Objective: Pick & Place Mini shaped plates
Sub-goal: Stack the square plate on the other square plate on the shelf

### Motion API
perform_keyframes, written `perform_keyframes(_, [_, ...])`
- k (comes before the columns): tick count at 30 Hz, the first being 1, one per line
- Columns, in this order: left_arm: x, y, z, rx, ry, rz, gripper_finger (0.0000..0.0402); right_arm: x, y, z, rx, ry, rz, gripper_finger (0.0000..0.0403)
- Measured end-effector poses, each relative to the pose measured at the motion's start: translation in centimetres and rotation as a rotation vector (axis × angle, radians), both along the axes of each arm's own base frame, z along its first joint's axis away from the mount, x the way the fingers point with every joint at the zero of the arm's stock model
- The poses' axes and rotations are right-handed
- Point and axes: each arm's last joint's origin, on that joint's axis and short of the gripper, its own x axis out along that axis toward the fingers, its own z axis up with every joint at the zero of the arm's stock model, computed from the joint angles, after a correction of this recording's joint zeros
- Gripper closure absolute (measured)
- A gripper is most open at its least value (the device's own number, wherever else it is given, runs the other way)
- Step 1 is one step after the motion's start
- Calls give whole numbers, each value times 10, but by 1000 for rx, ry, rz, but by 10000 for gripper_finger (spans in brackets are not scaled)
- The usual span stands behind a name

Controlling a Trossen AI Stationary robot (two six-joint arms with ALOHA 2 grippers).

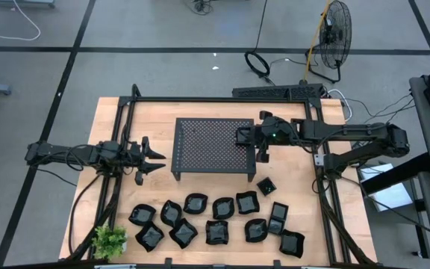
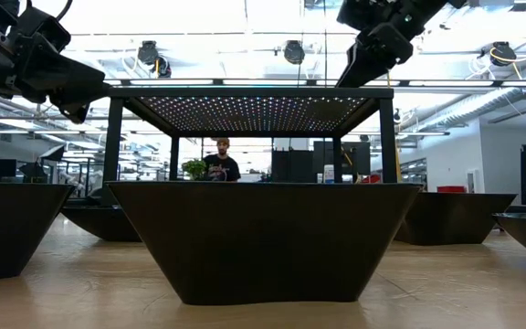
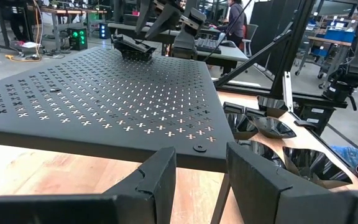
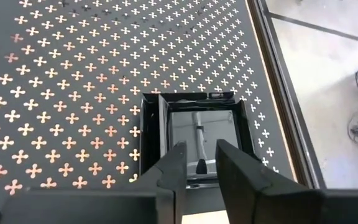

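Right wrist view: my right claw (image 4: 199,163) is slightly open at the near rim of a square mini plate (image 4: 194,134) lying flat on the rack (image 4: 73,93); left claw (image 1: 149,158) waits, half-open.

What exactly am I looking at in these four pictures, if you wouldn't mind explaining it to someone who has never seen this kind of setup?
This is a two-armed robot working at a wooden table. One picture looks straight down from above, one looks level across the tabletop, and one comes from a camera on each wrist.

In the middle stands a black perforated rack. In front of it lie many mini shaped plates, small glossy black dishes, and a small green plant sits at one corner.

The right pincer is over the rack's edge, its fingers straddling the rim of a square plate that sits on the rack; they are not gripping it. The left pincer waits beside the rack, open and empty.

A person shows in the room behind.
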Motion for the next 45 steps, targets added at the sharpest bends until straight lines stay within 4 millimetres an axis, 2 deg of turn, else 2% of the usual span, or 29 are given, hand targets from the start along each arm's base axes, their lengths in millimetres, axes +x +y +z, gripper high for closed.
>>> perform_keyframes(6, [0, 0, 0, 0, 0, 0, 256, 1, -1, 4, 10, -44, -34, 341])
perform_keyframes(11, [0, 0, 0, 0, 0, 0, 256, 5, -9, 11, -137, -102, -96, 332])
perform_keyframes(21, [0, 0, 0, 0, 0, 0, 256, 10, -25, -5, -133, -10, -135, 326])
perform_keyframes(29, [0, 0, 0, 0, 0, 0, 256, 14, -15, -4, -114, -34, -114, 327])
perform_keyframes(36, [0, 0, 0, 0, 0, 0, 256, 17, -1, -5, 3, -64, -28, 329])
perform_keyframes(45, [0, 0, 0, 0, 0, 0, 256, 13, 1, -10, 46, -14, -62, 346])
